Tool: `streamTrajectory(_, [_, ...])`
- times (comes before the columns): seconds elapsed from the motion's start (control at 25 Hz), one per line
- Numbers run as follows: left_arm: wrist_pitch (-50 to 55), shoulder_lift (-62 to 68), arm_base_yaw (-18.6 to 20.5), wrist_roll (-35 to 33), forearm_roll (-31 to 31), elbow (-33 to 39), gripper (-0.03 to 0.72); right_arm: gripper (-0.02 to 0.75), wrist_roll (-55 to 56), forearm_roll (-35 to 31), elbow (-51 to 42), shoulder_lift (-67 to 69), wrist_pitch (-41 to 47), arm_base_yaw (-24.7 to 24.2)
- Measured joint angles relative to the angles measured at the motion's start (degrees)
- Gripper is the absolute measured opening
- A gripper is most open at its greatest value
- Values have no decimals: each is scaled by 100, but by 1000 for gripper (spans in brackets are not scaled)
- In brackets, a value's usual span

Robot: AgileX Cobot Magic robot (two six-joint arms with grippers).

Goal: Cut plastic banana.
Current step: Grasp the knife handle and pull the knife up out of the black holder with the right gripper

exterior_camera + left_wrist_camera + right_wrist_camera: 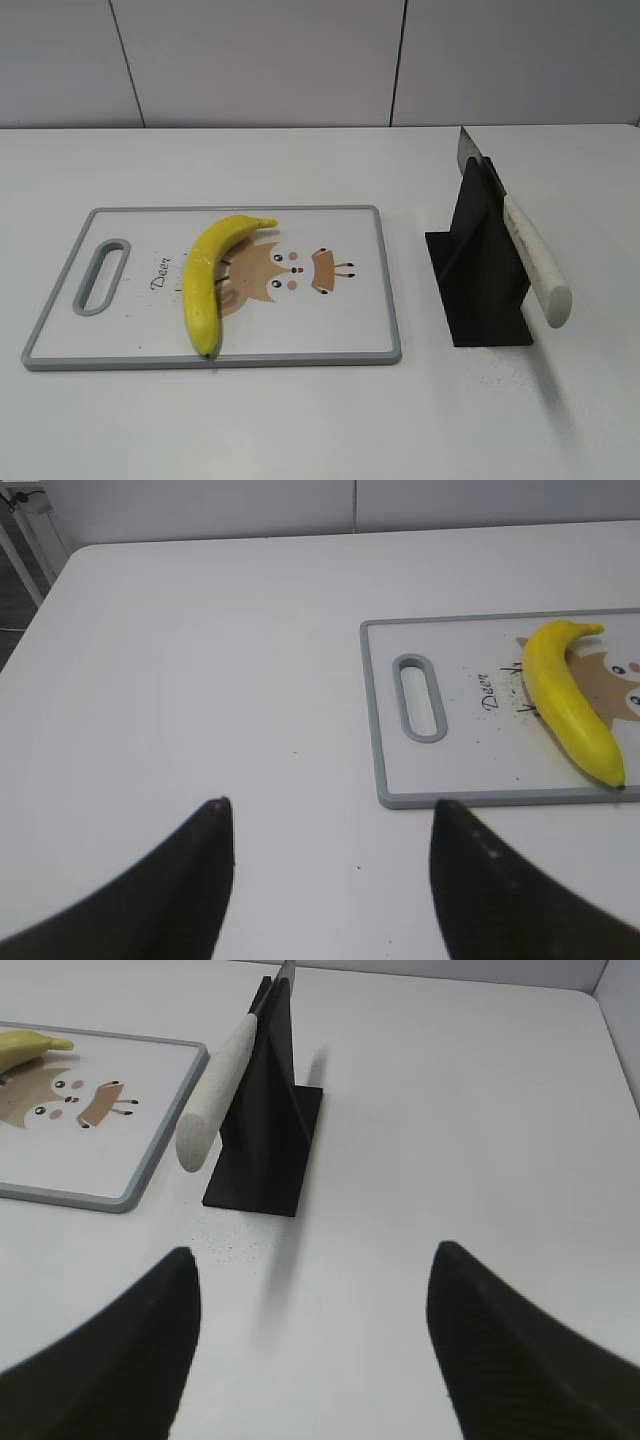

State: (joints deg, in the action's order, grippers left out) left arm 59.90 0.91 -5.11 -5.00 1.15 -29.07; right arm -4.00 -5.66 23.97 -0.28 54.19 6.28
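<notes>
The plastic banana (pixel 212 276) is bright yellow and lies whole on a white cutting board (pixel 330 335) with a grey rim, left of centre. It also shows in the left wrist view (pixel 567 698) and just its tip in the right wrist view (pixel 28 1043). A knife with a white handle (pixel 534 260) rests in a black stand (pixel 480 280), also seen in the right wrist view (pixel 214 1085). My left gripper (pixel 330 805) is open and empty over bare table, left of the board. My right gripper (pixel 312 1252) is open and empty, in front of the stand. Neither gripper shows in the exterior view.
The board has a handle slot (pixel 101 275) at its left end and a cartoon deer print. A white wall runs behind the white table (pixel 300 420). The table's left edge (pixel 30 610) shows in the left wrist view.
</notes>
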Motion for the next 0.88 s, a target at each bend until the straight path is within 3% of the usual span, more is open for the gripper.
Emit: streamTrajectory(0.88, [0, 0, 0, 0, 0, 0, 589, 555, 0, 0, 0, 0, 0, 0])
